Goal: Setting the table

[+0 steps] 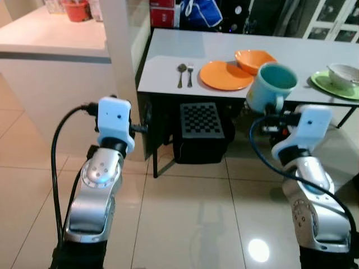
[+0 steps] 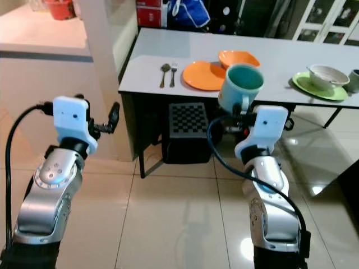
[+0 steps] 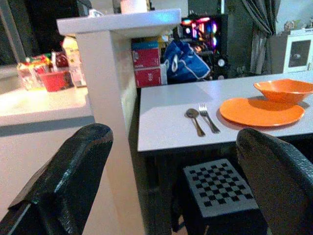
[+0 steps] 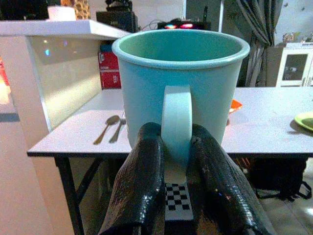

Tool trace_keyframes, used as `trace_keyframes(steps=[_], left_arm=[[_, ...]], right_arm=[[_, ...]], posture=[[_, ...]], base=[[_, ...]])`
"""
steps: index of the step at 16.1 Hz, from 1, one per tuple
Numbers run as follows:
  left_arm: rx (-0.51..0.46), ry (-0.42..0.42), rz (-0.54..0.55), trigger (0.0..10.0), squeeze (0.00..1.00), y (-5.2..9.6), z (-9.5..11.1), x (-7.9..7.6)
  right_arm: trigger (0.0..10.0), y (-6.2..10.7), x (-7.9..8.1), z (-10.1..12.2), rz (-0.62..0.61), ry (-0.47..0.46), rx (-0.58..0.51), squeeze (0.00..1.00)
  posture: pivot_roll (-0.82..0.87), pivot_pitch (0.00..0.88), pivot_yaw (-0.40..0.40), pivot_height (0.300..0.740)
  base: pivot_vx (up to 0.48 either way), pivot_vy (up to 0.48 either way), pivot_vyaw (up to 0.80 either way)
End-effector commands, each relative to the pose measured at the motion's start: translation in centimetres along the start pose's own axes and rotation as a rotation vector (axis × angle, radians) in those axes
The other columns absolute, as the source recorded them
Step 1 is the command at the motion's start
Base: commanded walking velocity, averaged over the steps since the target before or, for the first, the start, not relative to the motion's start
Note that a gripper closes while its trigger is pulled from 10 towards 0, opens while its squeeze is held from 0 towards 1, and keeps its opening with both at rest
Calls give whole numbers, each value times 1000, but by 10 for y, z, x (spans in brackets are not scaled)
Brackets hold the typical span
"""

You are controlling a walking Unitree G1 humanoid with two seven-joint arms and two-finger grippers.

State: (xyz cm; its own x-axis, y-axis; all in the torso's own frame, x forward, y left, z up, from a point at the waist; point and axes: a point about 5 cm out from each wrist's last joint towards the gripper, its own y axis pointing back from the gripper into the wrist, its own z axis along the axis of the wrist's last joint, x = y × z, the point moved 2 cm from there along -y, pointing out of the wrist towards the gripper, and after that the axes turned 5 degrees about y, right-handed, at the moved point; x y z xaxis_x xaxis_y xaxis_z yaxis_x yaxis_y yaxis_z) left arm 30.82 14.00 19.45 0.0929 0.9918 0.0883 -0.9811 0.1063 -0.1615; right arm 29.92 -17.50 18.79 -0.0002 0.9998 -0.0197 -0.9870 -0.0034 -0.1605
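My right gripper (image 4: 176, 161) is shut on the handle of a teal mug (image 1: 271, 86), held upright in the air just in front of the white table (image 1: 168, 50). On the table lie a spoon (image 1: 181, 72) and a fork (image 1: 190, 73), an orange plate (image 1: 224, 75) and an orange bowl (image 1: 253, 59). Further right, a green plate (image 2: 318, 85) carries a white bowl (image 2: 327, 73). My left gripper (image 2: 112, 119) is open and empty, raised left of the table near the white counter.
A white counter pillar (image 1: 120, 45) stands to the left of the table's corner. Under the table sits a black box with a checkered top (image 1: 201, 120). Tiled floor (image 1: 185, 218) spreads between me and the table. Red boxes (image 3: 149, 66) and a blue bag (image 3: 183, 63) lie behind.
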Motion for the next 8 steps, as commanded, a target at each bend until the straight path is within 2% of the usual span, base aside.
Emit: trace_keyframes(steps=[1,2,8], left_arm=[[-24,-2,2,10000,0,-3,5,-2],[-26,-1,2,10000,0,-3,5,-1],[-39,3,-25,10000,0,-2,6,-3]], right_arm=[[10000,0,-7,6,-26,1,-24,0],[10000,0,-7,6,-24,0,-23,0],[10000,2,-1,3,5,-14,-3,0]], posture=[[15,0,-28,740],[15,0,-28,740],[18,0,-30,740]], base=[[0,0,0],[0,0,0],[363,0,0]])
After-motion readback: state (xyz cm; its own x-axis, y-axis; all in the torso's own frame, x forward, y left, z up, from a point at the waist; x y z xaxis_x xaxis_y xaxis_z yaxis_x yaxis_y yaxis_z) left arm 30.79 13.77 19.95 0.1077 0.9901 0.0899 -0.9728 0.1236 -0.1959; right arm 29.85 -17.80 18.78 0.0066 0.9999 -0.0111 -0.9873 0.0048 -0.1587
